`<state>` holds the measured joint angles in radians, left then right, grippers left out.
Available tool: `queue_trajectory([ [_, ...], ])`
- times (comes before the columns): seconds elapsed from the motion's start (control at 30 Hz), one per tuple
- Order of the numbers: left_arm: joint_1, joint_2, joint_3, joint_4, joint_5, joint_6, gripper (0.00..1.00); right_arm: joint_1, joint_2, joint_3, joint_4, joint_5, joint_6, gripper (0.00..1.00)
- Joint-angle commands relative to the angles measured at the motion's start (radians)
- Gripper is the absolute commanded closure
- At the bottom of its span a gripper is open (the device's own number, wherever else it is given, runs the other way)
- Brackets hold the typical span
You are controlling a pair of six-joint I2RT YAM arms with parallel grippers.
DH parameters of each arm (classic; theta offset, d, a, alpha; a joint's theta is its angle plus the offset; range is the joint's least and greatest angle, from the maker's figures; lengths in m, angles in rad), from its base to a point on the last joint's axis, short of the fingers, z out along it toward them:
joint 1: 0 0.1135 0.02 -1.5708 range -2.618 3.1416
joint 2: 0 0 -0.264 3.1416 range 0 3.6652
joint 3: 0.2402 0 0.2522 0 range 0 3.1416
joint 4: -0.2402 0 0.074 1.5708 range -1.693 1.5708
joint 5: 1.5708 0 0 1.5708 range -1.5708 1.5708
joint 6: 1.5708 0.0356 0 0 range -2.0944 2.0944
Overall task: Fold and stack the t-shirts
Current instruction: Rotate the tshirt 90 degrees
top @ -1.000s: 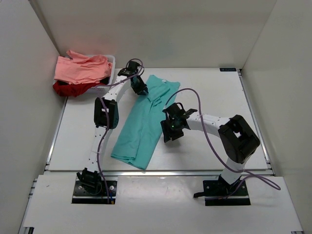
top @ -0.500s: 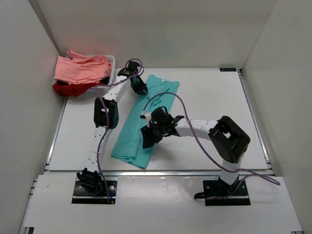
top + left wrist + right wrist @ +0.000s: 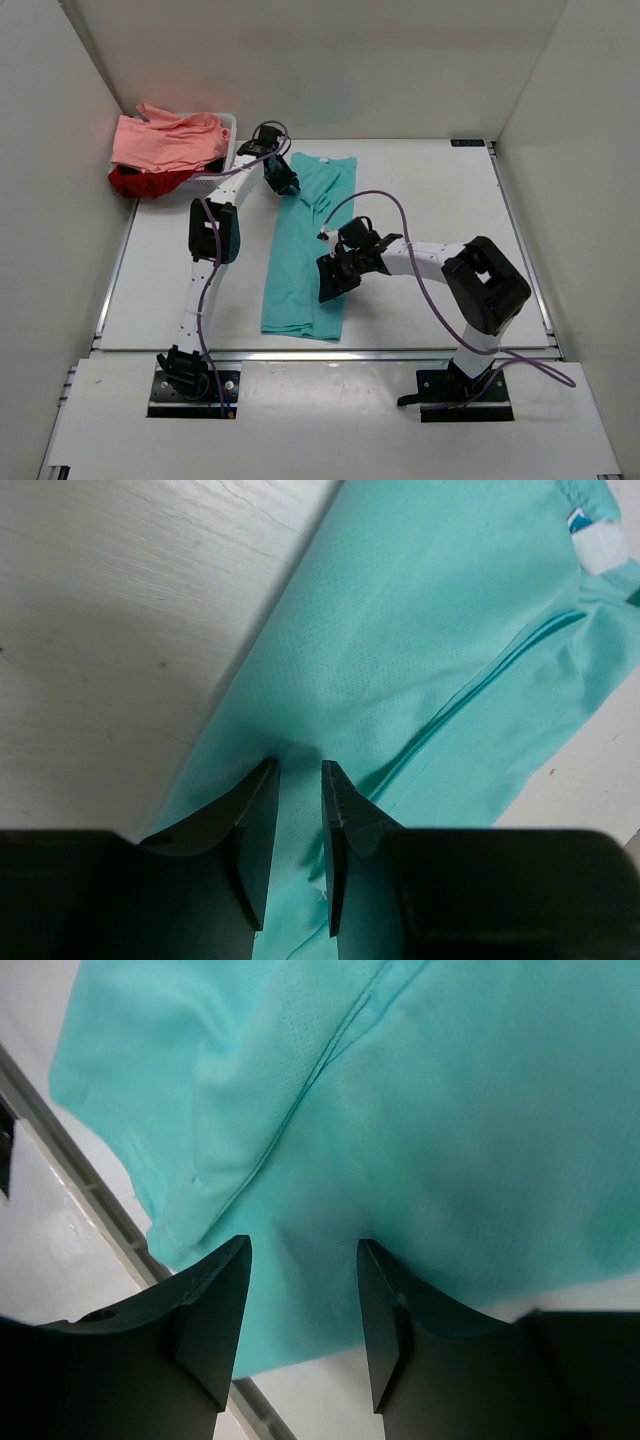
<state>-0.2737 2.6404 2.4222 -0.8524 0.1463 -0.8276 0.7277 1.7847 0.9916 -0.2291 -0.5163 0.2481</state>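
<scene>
One teal t-shirt (image 3: 300,265) lying lengthwise, folded narrow, on tabletop (image 3: 440,200). Left end effector (image 3: 298,770), narrow, pressing on cloth near collar; right end effector (image 3: 303,1245), half-wide, pressing on cloth near right edge. Pink t-shirt (image 3: 165,140), dark red t-shirt (image 3: 133,183) sitting in white basket (image 3: 229,150).

Teal t-shirt (image 3: 305,255) is soft matt knit cloth, with a fine pinhole mesh texture up close. Table (image 3: 110,620) looks like white-painted wood, grain showing, a bit rough. Left tool (image 3: 298,768) and right tool (image 3: 300,1245) are matt black plastic. Basket (image 3: 230,130) at the far left corner is smooth white plastic.
</scene>
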Motion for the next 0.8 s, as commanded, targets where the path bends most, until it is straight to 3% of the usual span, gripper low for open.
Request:
queue_trajectory([
  [0.0, 0.011, -0.069, -0.015, -0.023, -0.019, 0.007, 0.64, -0.021, 0.007, -0.087, -0.168, 0.144, -0.098, 0.54],
  [0.17, 0.008, -0.062, -0.005, -0.005, 0.021, 0.012, 0.61, -0.001, -0.022, -0.110, -0.173, 0.116, -0.116, 0.53],
  [0.3, 0.010, -0.042, 0.113, -0.028, 0.087, 0.007, 0.57, -0.005, -0.048, -0.038, -0.200, 0.150, -0.135, 0.53],
  [0.4, 0.014, -0.077, 0.187, -0.059, 0.130, 0.018, 0.48, -0.028, -0.109, 0.054, -0.258, 0.170, -0.148, 0.45],
  [0.5, 0.017, -0.196, 0.152, -0.100, 0.154, 0.076, 0.41, -0.057, -0.185, 0.151, -0.347, 0.196, -0.145, 0.38],
  [0.6, 0.011, -0.407, -0.056, -0.166, 0.121, 0.195, 0.41, -0.102, -0.274, 0.173, -0.424, 0.237, -0.104, 0.36],
  [0.77, -0.064, -0.888, -0.874, -0.076, -0.002, 0.321, 0.35, -0.143, -0.376, 0.046, -0.496, 0.256, 0.045, 0.37],
])
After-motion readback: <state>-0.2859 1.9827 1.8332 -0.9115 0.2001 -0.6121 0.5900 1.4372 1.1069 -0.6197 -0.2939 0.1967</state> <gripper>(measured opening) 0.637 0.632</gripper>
